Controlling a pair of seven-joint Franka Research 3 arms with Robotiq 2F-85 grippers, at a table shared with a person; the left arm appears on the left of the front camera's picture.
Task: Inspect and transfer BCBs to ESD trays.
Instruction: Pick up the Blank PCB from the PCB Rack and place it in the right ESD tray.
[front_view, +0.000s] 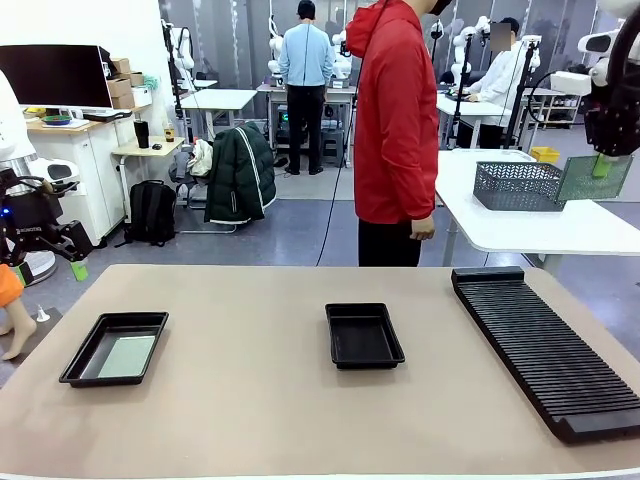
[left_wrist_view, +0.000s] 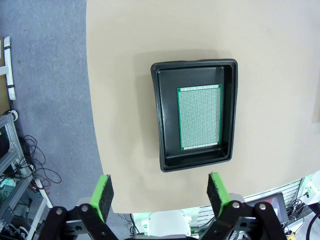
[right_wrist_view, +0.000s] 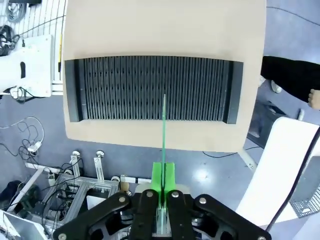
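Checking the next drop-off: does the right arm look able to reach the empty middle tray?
Probably yes. The right pincer, shut on a BCB, hangs high above the rack; the middle ESD tray lies empty, nothing over it, and the person's hand hangs beyond the far edge.

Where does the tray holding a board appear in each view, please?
Front view: tray lower left, near the table edge.
Left wrist view: tray at centre, above the open left gripper.
Right wrist view: faces the rack, right gripper pinching another board.
Shared landmark: the tan table.
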